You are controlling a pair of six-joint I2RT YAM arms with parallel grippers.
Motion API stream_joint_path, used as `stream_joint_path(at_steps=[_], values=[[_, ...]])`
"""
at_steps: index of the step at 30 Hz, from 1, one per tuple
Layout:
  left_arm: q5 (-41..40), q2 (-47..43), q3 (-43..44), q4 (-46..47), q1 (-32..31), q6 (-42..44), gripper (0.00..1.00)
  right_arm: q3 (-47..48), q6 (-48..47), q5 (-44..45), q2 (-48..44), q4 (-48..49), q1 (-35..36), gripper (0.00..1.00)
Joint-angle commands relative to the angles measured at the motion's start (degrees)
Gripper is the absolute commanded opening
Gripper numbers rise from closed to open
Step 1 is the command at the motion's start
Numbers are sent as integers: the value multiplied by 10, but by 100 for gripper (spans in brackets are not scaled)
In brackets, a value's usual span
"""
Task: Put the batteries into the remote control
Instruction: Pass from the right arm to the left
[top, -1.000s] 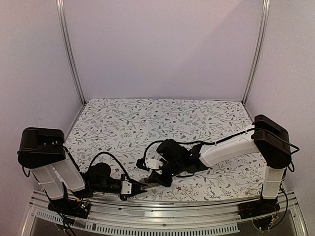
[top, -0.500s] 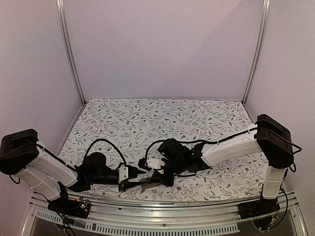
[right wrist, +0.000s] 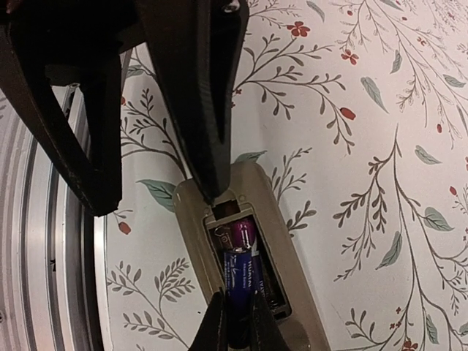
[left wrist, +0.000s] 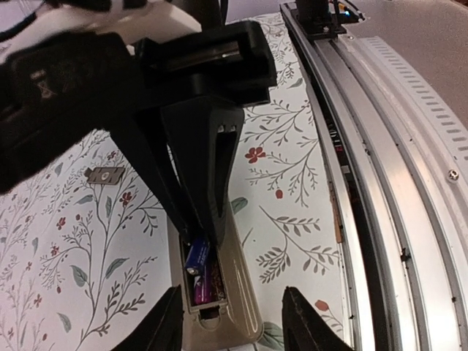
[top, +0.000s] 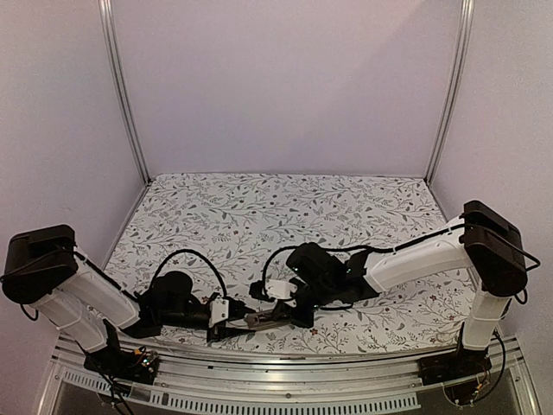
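Remote [left wrist: 241, 292]: back-up on counter [left wrist: 88, 256], long axis running from left pincer [left wrist: 232, 323] to right pincer [right wrist: 235, 325]. Left part-open astride one end, empty; right closed, tips on batteries [right wrist: 241, 274].

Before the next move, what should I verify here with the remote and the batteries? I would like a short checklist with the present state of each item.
1. The remote control lies back up, its recess open: ok.
2. The purple battery is inside the recess: ok.
3. The blue battery is seated flat: cannot tell; the right tool hides its near end.
4. The right tool is shut, tips at the blue battery: ok.
5. The left tool is open, one finger on each side of the remote control: ok.
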Motion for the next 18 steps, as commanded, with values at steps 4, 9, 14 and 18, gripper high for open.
stream_joint_path(at_steps=[4, 9, 14, 18], values=[[-2, 34, 14, 28, 7, 20, 45, -1, -23, -31, -27, 32, 5, 0], [-20, 50, 21, 61, 8, 27, 42, 3, -26, -43, -24, 34, 8, 0], [-19, 48, 20, 56, 8, 25, 40, -2, -24, -53, -27, 34, 8, 0], [-11, 54, 24, 57, 8, 24, 35, 3, -28, -52, -25, 34, 9, 0]])
